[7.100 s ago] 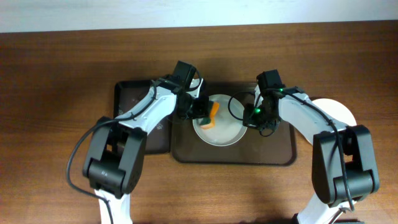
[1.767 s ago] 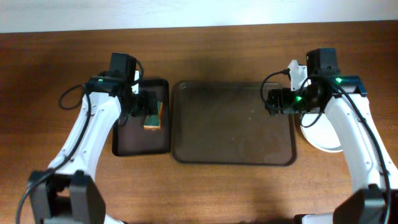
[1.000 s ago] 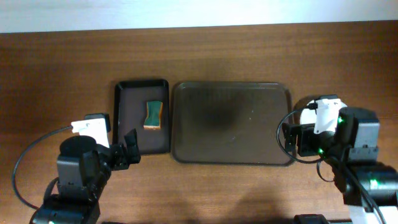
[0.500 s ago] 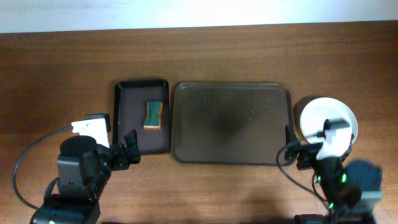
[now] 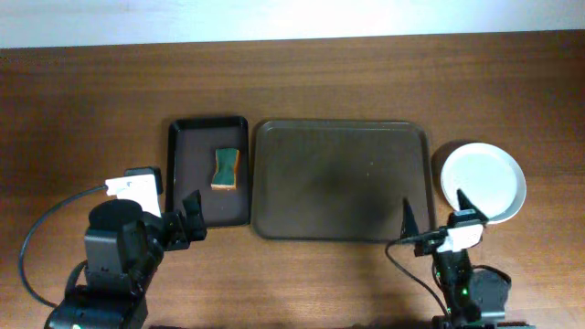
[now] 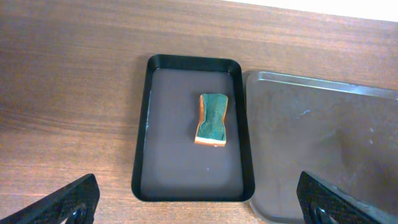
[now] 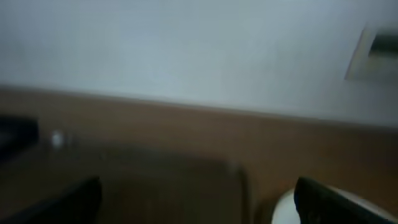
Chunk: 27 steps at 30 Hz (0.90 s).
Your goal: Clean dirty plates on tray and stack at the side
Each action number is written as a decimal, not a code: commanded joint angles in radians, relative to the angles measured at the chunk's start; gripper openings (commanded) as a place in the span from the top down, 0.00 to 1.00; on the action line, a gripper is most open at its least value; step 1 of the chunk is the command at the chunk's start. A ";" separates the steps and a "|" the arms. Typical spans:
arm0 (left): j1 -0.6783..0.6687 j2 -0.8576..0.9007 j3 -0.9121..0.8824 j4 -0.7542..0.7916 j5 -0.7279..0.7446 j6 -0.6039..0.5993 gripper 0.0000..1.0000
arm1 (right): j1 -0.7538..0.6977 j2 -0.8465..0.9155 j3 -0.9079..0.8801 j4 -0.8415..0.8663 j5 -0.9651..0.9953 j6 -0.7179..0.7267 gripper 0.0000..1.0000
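The tray (image 5: 338, 183) lies in the middle of the table with nothing on it. The plates (image 5: 483, 181) show as one clean white disc on the wood just right of the tray; how many lie under it I cannot tell. My left gripper (image 5: 183, 222) hangs open near the table's front, below the small tray. In the left wrist view its gripper (image 6: 200, 211) is wide open and holds nothing. My right gripper (image 5: 435, 212) stands open at the tray's front right corner. The right wrist view is blurred, with a plate (image 7: 289, 208) at its lower right.
A narrower, darker tray (image 5: 183, 174) stands left of the big one and holds a green and orange sponge (image 5: 225, 169), also seen as the sponge (image 6: 213, 119) in the left wrist view. Bare wood surrounds both trays.
The right arm has pulled back toward the table's front edge, uncovering the white plate beside the tray. The left arm has also pulled back, and the sponge has moved from the plate into the small tray.
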<state>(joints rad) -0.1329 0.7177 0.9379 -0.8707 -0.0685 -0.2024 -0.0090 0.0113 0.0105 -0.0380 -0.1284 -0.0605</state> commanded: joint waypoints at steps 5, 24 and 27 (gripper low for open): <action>0.003 -0.003 -0.004 0.002 -0.011 0.009 0.00 | 0.010 -0.007 -0.005 -0.028 -0.002 -0.011 0.01; 0.005 -0.074 -0.061 0.042 -0.068 0.055 0.00 | 0.010 -0.007 -0.005 -0.028 -0.002 -0.011 0.01; 0.007 -0.210 -0.243 0.238 -0.067 0.088 0.00 | 0.010 -0.007 -0.005 -0.028 -0.002 -0.011 0.01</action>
<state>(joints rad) -0.1329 0.6247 0.8516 -0.7826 -0.1146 -0.1688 -0.0093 0.0109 0.0105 -0.0605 -0.1284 -0.0647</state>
